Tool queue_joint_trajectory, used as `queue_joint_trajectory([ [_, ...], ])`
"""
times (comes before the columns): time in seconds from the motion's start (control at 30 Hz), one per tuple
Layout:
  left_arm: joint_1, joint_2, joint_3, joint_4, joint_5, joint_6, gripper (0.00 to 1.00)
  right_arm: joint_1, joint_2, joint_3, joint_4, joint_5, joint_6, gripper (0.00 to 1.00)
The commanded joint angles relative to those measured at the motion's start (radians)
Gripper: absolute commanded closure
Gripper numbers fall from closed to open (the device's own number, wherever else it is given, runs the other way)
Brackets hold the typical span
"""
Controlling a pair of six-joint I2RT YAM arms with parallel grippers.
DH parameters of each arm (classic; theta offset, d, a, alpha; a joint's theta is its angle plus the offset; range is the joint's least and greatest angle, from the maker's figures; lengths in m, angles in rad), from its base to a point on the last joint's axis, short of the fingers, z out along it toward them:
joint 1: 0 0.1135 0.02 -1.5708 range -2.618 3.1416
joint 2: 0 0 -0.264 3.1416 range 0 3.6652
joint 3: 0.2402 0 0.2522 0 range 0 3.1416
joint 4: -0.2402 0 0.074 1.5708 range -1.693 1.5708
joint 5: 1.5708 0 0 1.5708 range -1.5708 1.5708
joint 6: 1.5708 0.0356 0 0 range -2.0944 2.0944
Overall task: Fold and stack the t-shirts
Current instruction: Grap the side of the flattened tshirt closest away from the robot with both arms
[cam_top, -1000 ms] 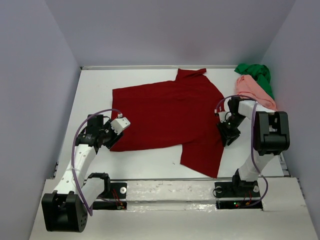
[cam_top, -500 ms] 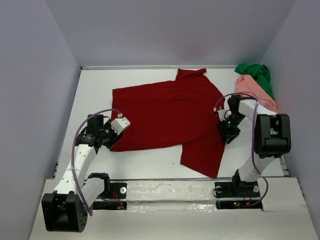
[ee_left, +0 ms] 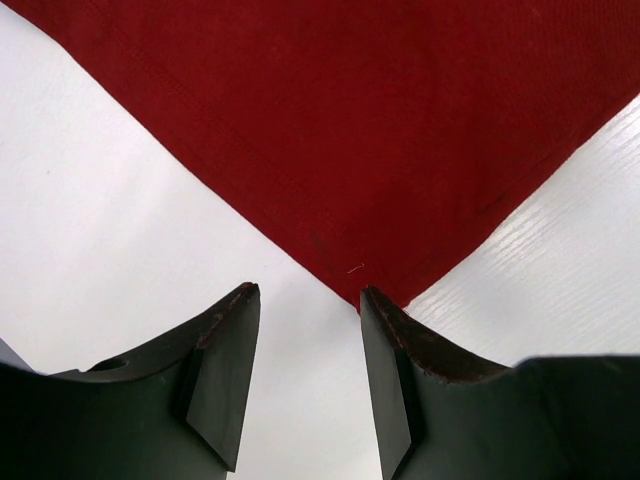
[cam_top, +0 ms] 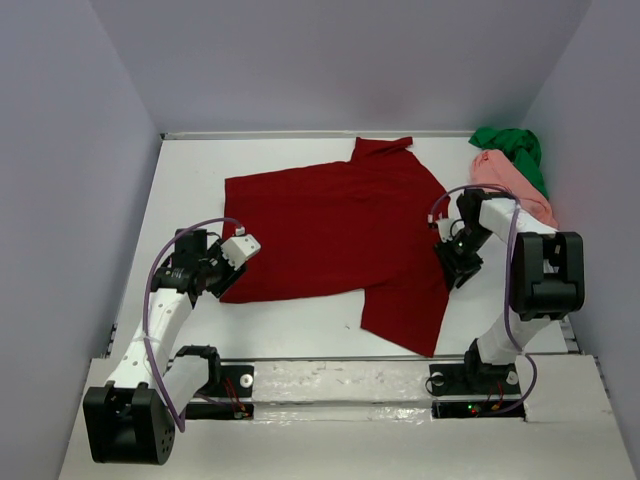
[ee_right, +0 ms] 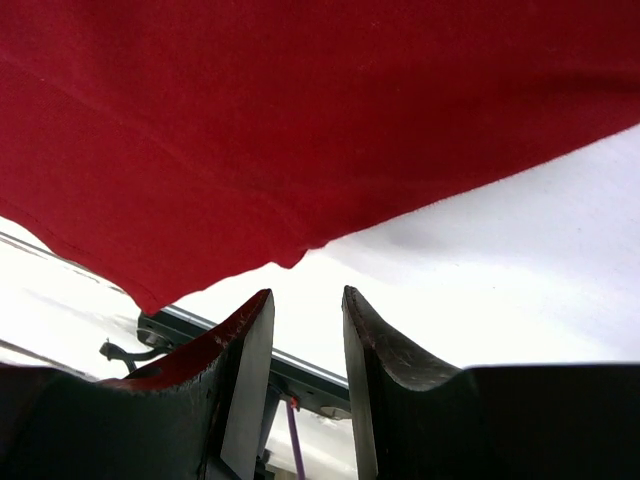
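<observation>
A dark red t-shirt (cam_top: 340,235) lies spread flat mid-table, one sleeve toward the back, its hem toward the left. My left gripper (cam_top: 226,283) sits low at the shirt's near-left corner. In the left wrist view it (ee_left: 308,292) is open over bare table, and the red corner (ee_left: 360,150) reaches the tip of its right finger (ee_left: 400,340). My right gripper (cam_top: 456,270) hovers at the shirt's right edge. It (ee_right: 306,294) is open and holds nothing, with the red cloth (ee_right: 300,120) just beyond its tips. A salmon pink t-shirt (cam_top: 508,185) and a bright green t-shirt (cam_top: 512,148) lie crumpled at the back right.
Grey-violet walls close in the white table (cam_top: 190,180) on the left, back and right. A metal rail (cam_top: 330,358) runs along the front edge by the arm bases. The right arm's base hardware and a purple cable (ee_right: 296,440) show between the right fingers.
The right arm's elbow has shifted slightly right and down, with its gripper staying at the shirt's right edge. The left arm and the shirts have not moved.
</observation>
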Motion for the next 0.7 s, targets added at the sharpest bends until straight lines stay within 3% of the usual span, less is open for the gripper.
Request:
queue_joint_trajectory([
  [0.0,-0.005,-0.018,-0.007,0.01,-0.002,-0.005,0.44,0.009,0.026,0.006,-0.001,-0.012,-0.016,0.6],
  [0.67,-0.005,-0.024,-0.007,0.008,-0.008,-0.002,0.39,0.019,0.134,0.013,0.043,-0.032,-0.003,0.61],
])
